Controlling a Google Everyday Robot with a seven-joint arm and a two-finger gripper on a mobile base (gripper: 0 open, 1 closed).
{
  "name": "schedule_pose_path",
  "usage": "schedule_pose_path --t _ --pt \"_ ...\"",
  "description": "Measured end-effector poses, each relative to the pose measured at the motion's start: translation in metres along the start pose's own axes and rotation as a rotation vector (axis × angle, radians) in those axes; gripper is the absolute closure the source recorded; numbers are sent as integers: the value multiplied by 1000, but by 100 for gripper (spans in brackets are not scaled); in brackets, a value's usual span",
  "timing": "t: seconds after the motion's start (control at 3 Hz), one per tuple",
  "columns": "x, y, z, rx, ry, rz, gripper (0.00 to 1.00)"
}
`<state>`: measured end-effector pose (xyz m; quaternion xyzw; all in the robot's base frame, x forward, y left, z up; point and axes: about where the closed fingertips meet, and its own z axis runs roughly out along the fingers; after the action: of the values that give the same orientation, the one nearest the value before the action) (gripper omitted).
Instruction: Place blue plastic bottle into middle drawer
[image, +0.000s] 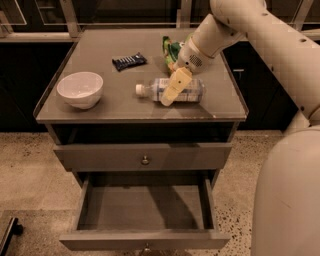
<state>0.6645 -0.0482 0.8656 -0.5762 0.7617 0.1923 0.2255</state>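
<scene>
The blue plastic bottle (192, 90) lies on its side on the cabinet top, white cap pointing left. My gripper (171, 93) hangs from the white arm at the upper right and is down at the bottle's middle. It is open, with one yellowish finger (173, 86) crossing the bottle's near side; the other is hidden behind it. The middle drawer (145, 240), the lowest grey one, is pulled out and open with nothing in it.
A white bowl (80, 89) sits at the left of the cabinet top (120, 107). A dark snack wrapper (129, 61) and a green snack bag (170, 50) lie toward the back. The upper grey drawer (100, 157) is closed. The robot's white body (287, 195) fills the lower right.
</scene>
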Motion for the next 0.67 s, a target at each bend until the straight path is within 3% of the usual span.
schedule_pose_path --t 0.33,0.67 --pt "14 1 16 -16 12 39 0" --pt "14 1 17 -18 13 40 20"
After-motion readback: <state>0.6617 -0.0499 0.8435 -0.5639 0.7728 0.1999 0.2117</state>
